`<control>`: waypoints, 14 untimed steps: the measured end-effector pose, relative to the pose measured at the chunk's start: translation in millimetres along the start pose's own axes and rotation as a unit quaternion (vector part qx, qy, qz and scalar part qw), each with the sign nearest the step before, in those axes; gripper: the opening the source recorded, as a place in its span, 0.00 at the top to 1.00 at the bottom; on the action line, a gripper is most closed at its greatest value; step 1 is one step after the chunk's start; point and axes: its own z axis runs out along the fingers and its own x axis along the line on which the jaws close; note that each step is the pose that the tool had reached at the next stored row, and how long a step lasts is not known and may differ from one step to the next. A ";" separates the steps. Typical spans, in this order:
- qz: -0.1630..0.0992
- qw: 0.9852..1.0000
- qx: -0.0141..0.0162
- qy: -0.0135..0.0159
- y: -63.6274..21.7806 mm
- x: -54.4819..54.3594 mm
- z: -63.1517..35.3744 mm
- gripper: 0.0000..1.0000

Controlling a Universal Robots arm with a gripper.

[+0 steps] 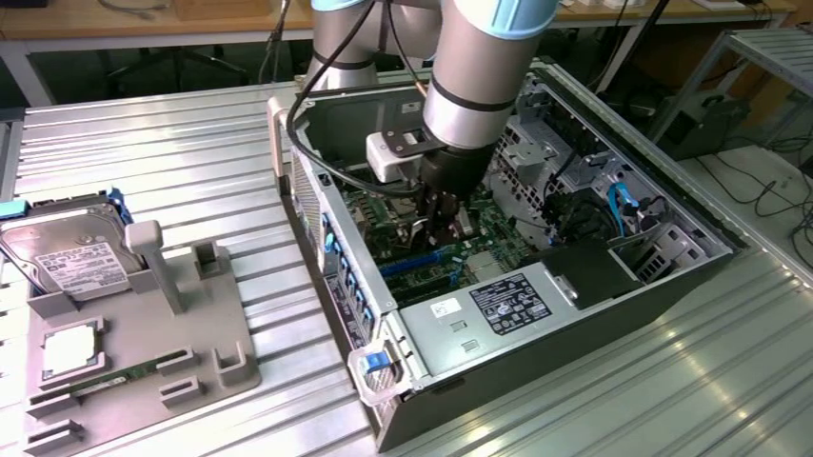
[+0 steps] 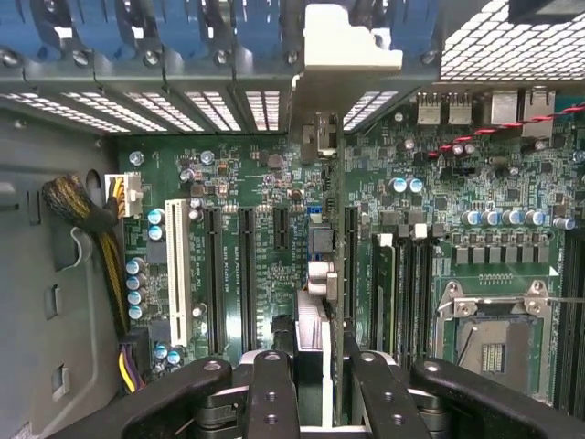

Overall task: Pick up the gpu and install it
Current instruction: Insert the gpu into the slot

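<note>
The gpu hangs edge-on inside the open computer case (image 1: 289,181), just above the motherboard (image 2: 274,183). Its long pale metal bracket (image 2: 352,41) stands against the case's rear slot row with the blue retainers (image 2: 183,37). My gripper (image 2: 324,389) is shut on the card's near end, one black finger (image 2: 271,389) on each face. The card's thin edge runs over a black expansion slot (image 2: 350,265) next to the memory slots. From the exterior view, my gripper (image 1: 439,224) reaches down into the middle of the case with the dark card between its fingers.
A grey fixture tray (image 1: 152,352) lies on the exterior view's left with a silver hard drive (image 1: 70,257), a processor chip (image 1: 70,347) and a green memory stick (image 1: 95,386). Inside the case are the power supply (image 1: 508,309), the CPU socket (image 2: 494,338), a white slot (image 2: 178,274) and yellow-black cables (image 2: 87,219).
</note>
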 end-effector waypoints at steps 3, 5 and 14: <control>0.000 1.000 0.000 0.000 1.1 0.1 1.0 0.72; 0.000 1.000 0.000 0.000 2.3 0.1 2.0 0.72; 0.000 1.000 0.000 0.000 5.0 0.3 9.4 0.72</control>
